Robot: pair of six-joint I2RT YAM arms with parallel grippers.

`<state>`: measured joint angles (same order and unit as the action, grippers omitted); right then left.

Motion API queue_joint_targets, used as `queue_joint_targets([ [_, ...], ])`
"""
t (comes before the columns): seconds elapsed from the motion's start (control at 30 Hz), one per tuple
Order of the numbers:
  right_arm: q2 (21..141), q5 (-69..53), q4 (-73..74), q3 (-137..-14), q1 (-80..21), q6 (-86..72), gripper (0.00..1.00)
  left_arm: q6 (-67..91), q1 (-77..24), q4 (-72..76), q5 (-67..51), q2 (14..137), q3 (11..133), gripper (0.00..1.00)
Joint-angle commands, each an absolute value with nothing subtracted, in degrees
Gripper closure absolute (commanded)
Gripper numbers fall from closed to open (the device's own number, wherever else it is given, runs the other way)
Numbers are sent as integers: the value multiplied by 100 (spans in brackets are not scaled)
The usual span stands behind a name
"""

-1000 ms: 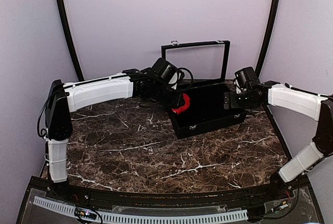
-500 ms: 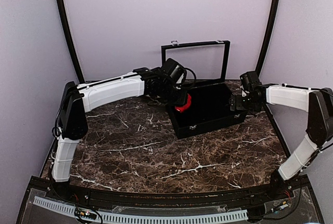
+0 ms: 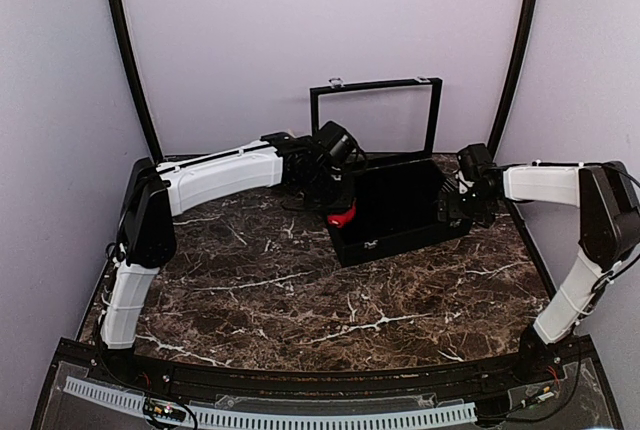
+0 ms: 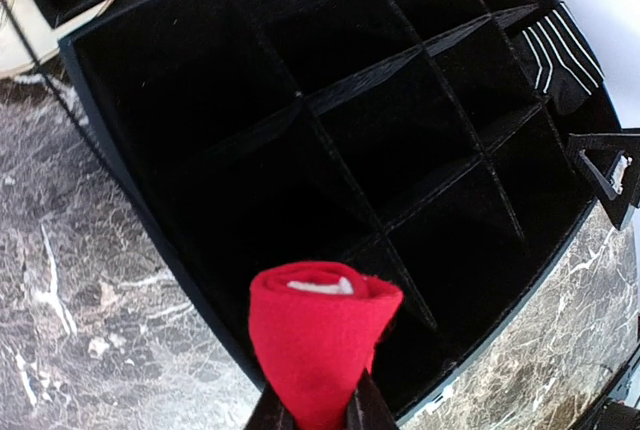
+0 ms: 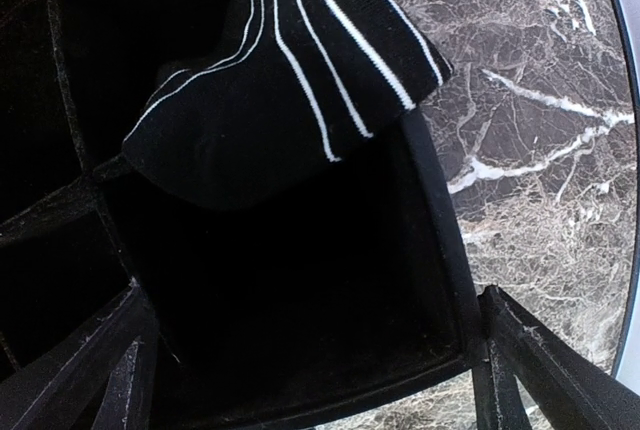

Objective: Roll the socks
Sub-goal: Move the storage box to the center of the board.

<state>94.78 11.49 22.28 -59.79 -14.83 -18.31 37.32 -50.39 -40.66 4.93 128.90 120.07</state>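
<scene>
A rolled red sock [image 4: 320, 340] with a white inner edge showing at its top is pinched between the fingers of my left gripper [image 4: 320, 412], which is shut on it. In the top view the red sock [image 3: 342, 217] hangs at the near-left edge of the black box [image 3: 400, 237], under the left gripper [image 3: 338, 202]. The box [image 4: 130, 200] is split by dividers into several dark compartments. My right gripper [image 3: 456, 206] stands open at the box's right end. In the right wrist view the right gripper [image 5: 310, 310] straddles the box's corner wall [image 5: 440, 240] and holds nothing.
A black sock with white stripes [image 5: 270, 80] lies in a compartment at the box's right end, and it shows as a black striped sock [image 4: 560, 60] in the left wrist view. The box's open lid [image 3: 375, 84] stands upright behind. Dark marble table [image 3: 280, 290] lies around.
The left arm has carried the red sock down and toward the box's near-left edge. The right gripper has shifted slightly right and lower at the box's right end, still open.
</scene>
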Motion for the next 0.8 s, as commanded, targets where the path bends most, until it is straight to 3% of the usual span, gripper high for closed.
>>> queue_joint_targets([
  [0.0, 9512, 748, 2093, -6106, -1443, -1867, 0, 4085, -5060, -4383, 408, 12854, 12114, 100],
  [0.77, 9519, -423, 2083, -6002, -2008, -1852, 0, 4687, -5071, -4447, 106, 13222, 12353, 100],
])
